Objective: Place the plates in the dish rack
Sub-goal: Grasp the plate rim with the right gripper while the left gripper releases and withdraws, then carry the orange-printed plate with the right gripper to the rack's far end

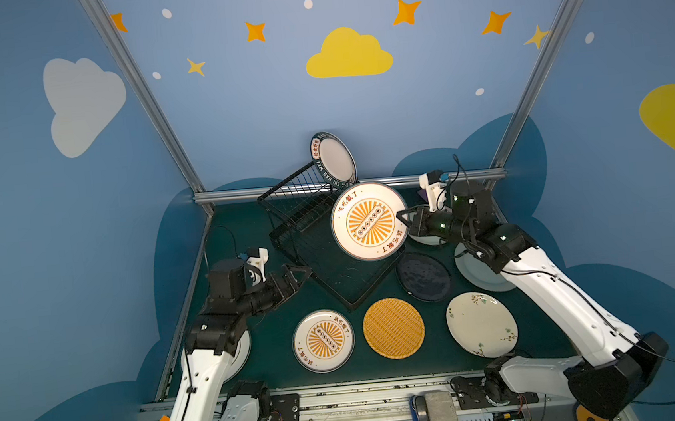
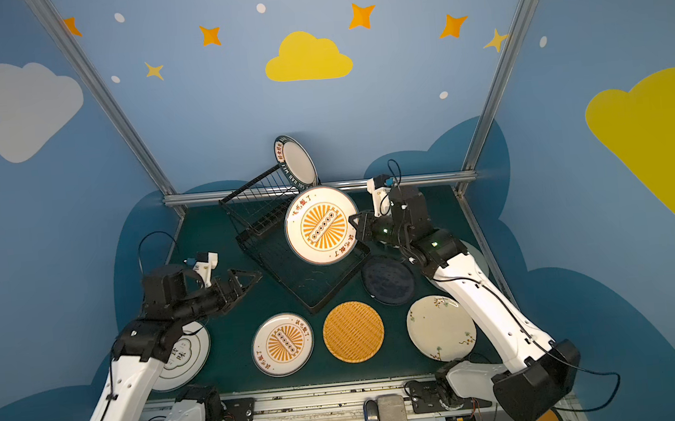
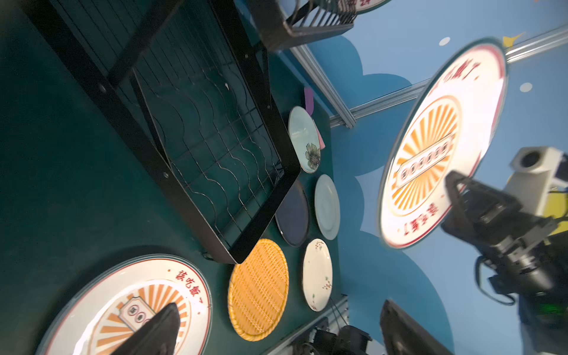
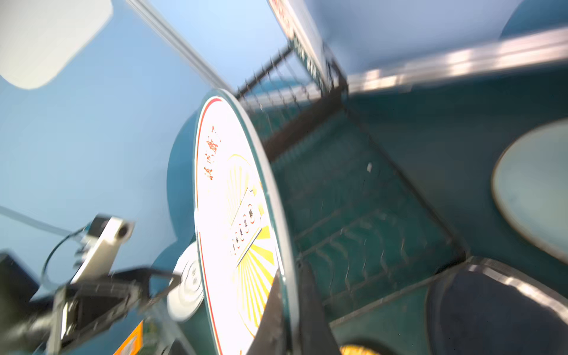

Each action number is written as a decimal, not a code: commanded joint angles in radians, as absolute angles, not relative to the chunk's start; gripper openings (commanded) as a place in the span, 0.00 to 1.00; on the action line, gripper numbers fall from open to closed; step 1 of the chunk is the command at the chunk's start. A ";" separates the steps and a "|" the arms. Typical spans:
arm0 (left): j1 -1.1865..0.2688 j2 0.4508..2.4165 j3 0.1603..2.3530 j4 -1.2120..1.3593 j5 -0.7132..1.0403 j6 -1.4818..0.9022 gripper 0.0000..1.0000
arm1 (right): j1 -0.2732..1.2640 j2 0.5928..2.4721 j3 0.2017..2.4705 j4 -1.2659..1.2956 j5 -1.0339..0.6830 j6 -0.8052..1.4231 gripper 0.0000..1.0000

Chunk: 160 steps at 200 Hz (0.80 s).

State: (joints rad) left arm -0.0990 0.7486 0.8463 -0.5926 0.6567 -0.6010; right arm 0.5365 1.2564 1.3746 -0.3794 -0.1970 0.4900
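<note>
The black wire dish rack [image 1: 335, 280] [image 2: 305, 289] stands at the back centre. A lettered-rim plate [image 1: 333, 160] stands upright in its upper tier. My right gripper [image 1: 403, 218] [image 4: 289, 307] is shut on the rim of a sunburst plate [image 1: 368, 221] [image 3: 442, 144] [image 4: 236, 215], held tilted above the lower tray. My left gripper [image 1: 302, 275] [image 3: 279, 332] is open and empty at the rack's left edge. On the table lie a second sunburst plate [image 1: 324, 341], an orange woven plate [image 1: 394, 328], a cream floral plate [image 1: 482, 324], a dark navy plate [image 1: 424, 277] and a pale green plate [image 1: 479, 278].
A white plate [image 2: 182, 356] lies partly under my left arm. A flowered plate [image 3: 304, 138] and a purple-and-pink spatula [image 3: 309, 98] lie behind the rack's right side. An aluminium rail [image 1: 367, 184] and blue walls close the back and sides.
</note>
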 commanded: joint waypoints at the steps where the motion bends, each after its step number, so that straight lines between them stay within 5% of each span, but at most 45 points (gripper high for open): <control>1: -0.087 0.702 0.844 -0.691 0.593 -0.473 1.00 | 0.597 1.269 1.496 -0.332 0.010 0.380 0.00; 74: -0.081 0.585 0.716 -0.558 0.563 -0.438 1.00 | 0.734 1.538 1.828 -0.125 0.395 0.031 0.00; 160: -0.074 0.590 0.696 -0.530 0.589 -0.454 1.00 | 0.780 1.821 1.998 0.139 0.492 -0.279 0.00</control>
State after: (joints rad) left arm -0.0811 0.5865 0.7063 -0.5575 0.5720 -0.4644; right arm 0.7773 1.7931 1.9278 -0.0326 0.4442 -0.1757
